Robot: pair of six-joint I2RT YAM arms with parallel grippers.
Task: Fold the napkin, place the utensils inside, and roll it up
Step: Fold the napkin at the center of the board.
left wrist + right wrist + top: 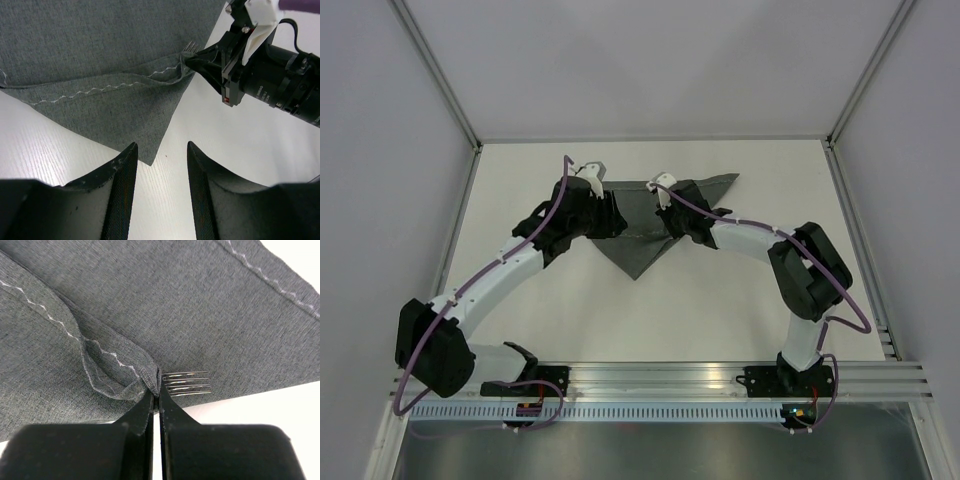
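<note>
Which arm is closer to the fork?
Right. The right arm has its jaws shut on the napkin edge, right beside the fork tines. The left arm holds its jaws open over the napkin's corner, farther off.

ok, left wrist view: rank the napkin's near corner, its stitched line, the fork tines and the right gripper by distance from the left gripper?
1. Corner of the napkin, at the left gripper, bottom centre.
2. Stitched line, mid-frame.
3. Fork tines and right gripper, upper right: too close to call.
</note>
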